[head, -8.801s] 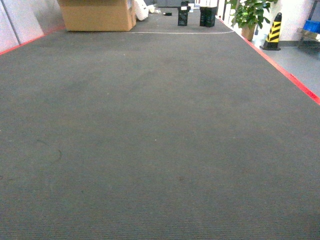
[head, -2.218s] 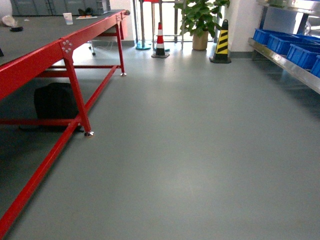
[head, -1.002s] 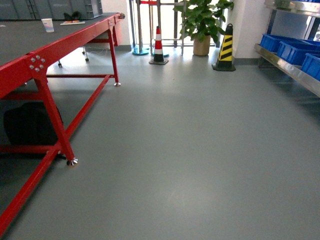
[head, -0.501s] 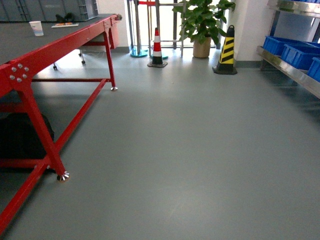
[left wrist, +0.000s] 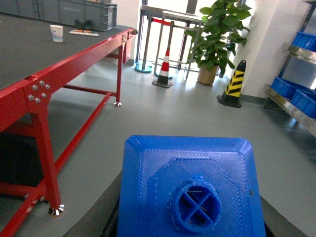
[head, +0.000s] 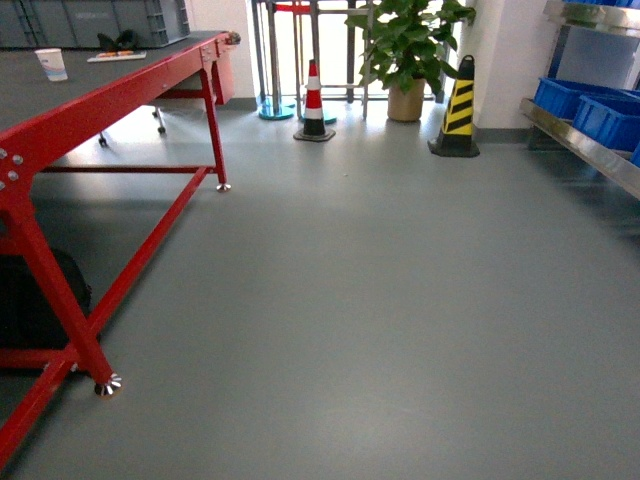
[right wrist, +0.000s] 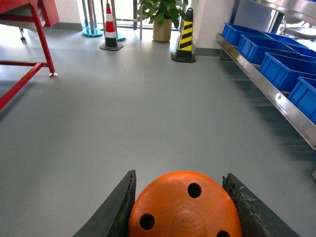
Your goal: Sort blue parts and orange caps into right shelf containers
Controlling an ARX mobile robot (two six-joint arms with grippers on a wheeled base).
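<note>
Right gripper [right wrist: 180, 207] is clamping an orange cap [right wrist: 185, 207]; both dark fingers [right wrist: 118, 207] are pressing against its sides, flat top with small holes facing the wrist camera; the "4680" print is not showing from this angle.

Left gripper [left wrist: 190, 217] is carrying a blue part [left wrist: 190, 187]; the block is filling the lower half of the left wrist view, round stud with a cross inside pointing at the lens; dark finger edges are just showing at the lower corners beside the block, so it looks gripped, but the contact itself is hidden.

Neither gripper is showing in the head view.

Ahead and to the right of the right gripper: the shelf [right wrist: 276, 96], steel front rail running away along the wall, a row of blue crates [right wrist: 284, 69] sitting on it side by side; well apart from the cap, grey floor [right wrist: 123, 108] lying between.

Ahead and to the left of the left gripper: a red-framed table [left wrist: 74, 66] with a dark top, paper cup [left wrist: 57, 33] standing on it far off.

Straight ahead of both grippers, far end of the room: red-and-white cone [head: 314, 100], yellow-and-black cone [head: 458, 110] and a potted plant [head: 405, 50] standing between the two cones; the yellow-and-black cone is standing nearest the shelf end.
</note>
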